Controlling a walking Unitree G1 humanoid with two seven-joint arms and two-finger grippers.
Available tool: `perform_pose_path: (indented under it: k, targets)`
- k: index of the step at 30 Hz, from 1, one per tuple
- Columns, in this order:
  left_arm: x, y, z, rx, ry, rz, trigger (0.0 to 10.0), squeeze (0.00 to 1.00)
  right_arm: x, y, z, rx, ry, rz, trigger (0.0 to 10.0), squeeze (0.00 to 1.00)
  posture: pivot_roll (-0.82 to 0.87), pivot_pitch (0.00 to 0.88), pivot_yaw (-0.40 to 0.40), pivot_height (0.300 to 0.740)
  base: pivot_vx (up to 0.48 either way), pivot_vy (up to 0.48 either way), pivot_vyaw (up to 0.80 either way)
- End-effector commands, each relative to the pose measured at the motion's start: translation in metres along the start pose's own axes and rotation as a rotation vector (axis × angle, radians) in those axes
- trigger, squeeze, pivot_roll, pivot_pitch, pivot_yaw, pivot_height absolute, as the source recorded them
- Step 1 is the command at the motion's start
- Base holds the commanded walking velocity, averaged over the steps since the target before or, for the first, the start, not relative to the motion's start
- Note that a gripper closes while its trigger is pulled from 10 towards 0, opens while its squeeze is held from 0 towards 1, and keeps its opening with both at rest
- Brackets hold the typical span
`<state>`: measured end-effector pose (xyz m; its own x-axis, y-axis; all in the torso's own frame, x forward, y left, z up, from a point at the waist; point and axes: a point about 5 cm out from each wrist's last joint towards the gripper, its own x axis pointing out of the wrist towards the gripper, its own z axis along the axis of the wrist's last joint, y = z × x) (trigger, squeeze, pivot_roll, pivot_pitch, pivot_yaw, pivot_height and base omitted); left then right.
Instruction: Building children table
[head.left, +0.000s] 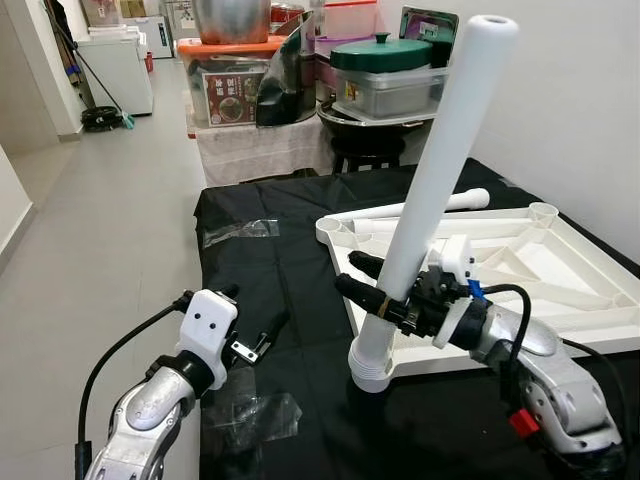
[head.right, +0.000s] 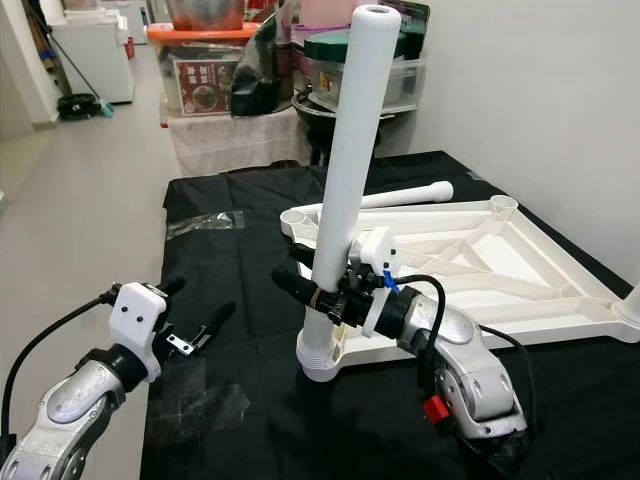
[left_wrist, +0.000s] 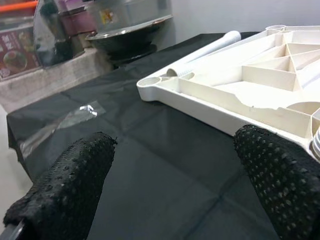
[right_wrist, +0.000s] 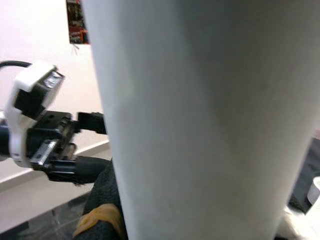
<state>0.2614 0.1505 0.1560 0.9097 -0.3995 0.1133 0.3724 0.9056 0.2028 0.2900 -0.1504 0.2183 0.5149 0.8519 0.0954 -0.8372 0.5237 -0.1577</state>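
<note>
- The right gripper is closed around the lower part of a white leg, which stands tilted, its ribbed foot sitting at the near corner socket of the upturned tabletop.
- The tabletop lies underside up on the black cloth; a second leg lies along its far edge.
- The left gripper hovers over the cloth near the table's left side, fingers spread apart and holding nothing.
- To my eye the leg leans toward the right and toward me, so it needs bringing upright over the socket before any push down; forcing it at this slant would likely jam it or skid the tabletop.
- I'd bring the free left gripper onto the tabletop's near rim to steady it while the leg is pressed or twisted home.
- Gripping this low gives good control of the foot, but the tall top may sway, so go slowly.
</note>
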Motion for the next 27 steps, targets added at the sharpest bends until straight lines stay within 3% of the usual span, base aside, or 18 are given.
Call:
perform_pose_path:
  k: [1, 6, 17, 22, 24, 27]
  targets:
    - [-0.002, -0.002, 0.0, -0.02, -0.004, 0.006, 10.0, 0.0, 0.0, -0.005, -0.005, -0.014, 0.036, -0.004, 0.0, 0.0, 0.07, 0.0, -0.034, 0.74, 0.0, 0.0, 0.0]
    - [0.0, -0.003, -0.001, -0.031, -0.001, 0.006, 10.0, 0.0, -0.007, -0.016, -0.01, -0.003, 0.056, -0.056, 0.0, 0.0, 0.06, 0.0, -0.031, 0.74, 0.0, 0.0, 0.0]
    - [0.002, -0.005, -0.001, -0.038, -0.002, -0.007, 10.0, 0.0, -0.008, -0.012, -0.012, 0.002, 0.063, -0.038, 0.0, 0.0, 0.05, 0.0, -0.028, 0.74, 0.0, 0.0, 0.0]
    - [0.003, -0.007, -0.004, -0.048, 0.01, -0.028, 10.0, 0.0, 0.002, 0.02, -0.012, 0.074, 0.026, 0.116, 0.0, 0.0, 0.05, 0.0, -0.029, 0.74, 0.0, 0.0, 0.0]
    - [0.003, -0.007, -0.004, -0.048, 0.01, -0.028, 10.0, 0.0, 0.002, 0.02, -0.012, 0.074, 0.026, 0.116, 0.0, 0.0, 0.05, 0.0, -0.029, 0.74, 0.0, 0.0, 0.0]
    - [0.002, -0.007, -0.004, -0.057, 0.015, -0.029, 10.0, 0.0, 0.006, 0.035, -0.006, 0.108, -0.009, 0.198, 0.0, 0.0, 0.06, 0.0, -0.029, 0.74, 0.0, 0.0, 0.0]
